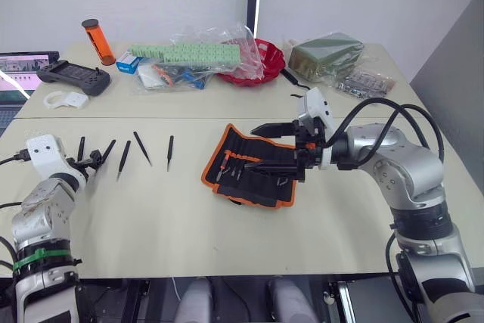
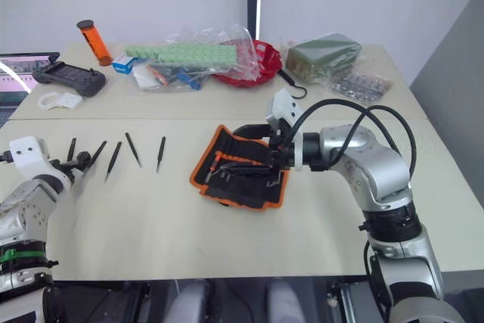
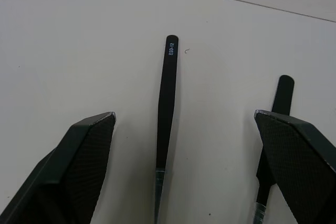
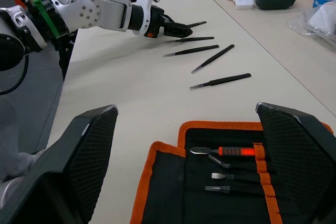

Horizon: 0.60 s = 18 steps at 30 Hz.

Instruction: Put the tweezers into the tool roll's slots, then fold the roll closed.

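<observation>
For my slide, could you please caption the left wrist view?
Open left hand straddling one black tweezers on the table.

The left arm is bent close at the robot's left side, its forearm reaching forward low over the desk [image 1: 151,217]. The left claw [image 1: 92,158] hangs just above the surface with its two black fingers [image 3: 79,166] spread wide apart, nothing between them being gripped. The right arm reaches inward from the robot's right side, elbow bent, forearm running roughly level toward the middle of the desk. The right claw [image 1: 274,149] points toward the robot's left, its fingers [image 4: 86,156] parted wide, one nearer the robot than the other, holding nothing.
</observation>
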Motion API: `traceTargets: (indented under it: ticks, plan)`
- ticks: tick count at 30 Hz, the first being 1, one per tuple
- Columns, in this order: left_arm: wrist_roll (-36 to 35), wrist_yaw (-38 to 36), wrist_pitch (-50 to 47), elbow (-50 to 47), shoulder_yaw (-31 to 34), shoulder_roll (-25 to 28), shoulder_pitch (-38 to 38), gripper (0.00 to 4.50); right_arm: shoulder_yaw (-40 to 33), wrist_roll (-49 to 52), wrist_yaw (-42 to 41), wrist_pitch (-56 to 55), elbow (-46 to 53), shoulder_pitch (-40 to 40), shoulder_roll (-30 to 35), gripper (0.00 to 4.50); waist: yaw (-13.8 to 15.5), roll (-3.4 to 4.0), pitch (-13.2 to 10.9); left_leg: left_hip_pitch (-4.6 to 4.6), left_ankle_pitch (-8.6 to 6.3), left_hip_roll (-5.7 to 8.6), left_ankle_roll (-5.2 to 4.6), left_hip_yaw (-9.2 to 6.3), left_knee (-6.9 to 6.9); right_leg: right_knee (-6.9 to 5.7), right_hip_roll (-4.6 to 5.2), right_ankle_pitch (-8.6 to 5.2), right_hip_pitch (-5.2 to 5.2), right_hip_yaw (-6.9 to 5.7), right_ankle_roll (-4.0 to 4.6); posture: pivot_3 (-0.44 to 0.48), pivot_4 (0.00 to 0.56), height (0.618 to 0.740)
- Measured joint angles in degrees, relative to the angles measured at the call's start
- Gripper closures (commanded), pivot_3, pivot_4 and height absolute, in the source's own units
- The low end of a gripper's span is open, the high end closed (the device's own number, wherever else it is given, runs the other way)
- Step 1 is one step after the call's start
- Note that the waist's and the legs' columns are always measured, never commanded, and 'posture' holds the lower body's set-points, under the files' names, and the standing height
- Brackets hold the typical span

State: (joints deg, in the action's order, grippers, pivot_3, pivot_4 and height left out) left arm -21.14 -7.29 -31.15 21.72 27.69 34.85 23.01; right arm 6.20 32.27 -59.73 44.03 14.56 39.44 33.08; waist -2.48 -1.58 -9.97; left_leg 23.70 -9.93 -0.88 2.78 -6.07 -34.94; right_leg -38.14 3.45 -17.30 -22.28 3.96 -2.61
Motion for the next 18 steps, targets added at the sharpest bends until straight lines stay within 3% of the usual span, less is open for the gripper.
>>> traceTargets:
  ticks: [4,7,18]
  plan:
    - [0.9,0.3,-0.5,1.3,0.0,0.3,1.5,0.0,0.2,-0.1,0.3,0.0,0.0,0.0,0.1,0.02,0.1,0.0,0.0,0.01,0.0,0.01,0.0,-0.02,-0.01,-0.01,0.0,0.0,0.0,-0.01,-0.01,0.0,0.15,0.74]
    - [1.6,0.3,-1.5,1.3,-0.1,0.8,1.6,0.77,0.7,-0.7,0.6,-0.2,0.0,-0.1,0.7,0.0,0.1,0.0,0.0,0.01,0.0,0.01,0.0,-0.02,-0.01,-0.02,0.01,0.01,0.0,-0.01,-0.01,0.0,0.15,0.74]
    - [3.1,1.0,-3.8,2.2,0.0,1.4,2.5,4.48,3.5,-4.3,1.0,-2.4,-0.5,-1.1,1.5,0.0,0.3,0.0,0.0,0.0,0.0,0.03,0.0,-0.02,-0.05,-0.04,0.02,0.01,0.01,-0.01,-0.02,0.0,0.15,0.74]
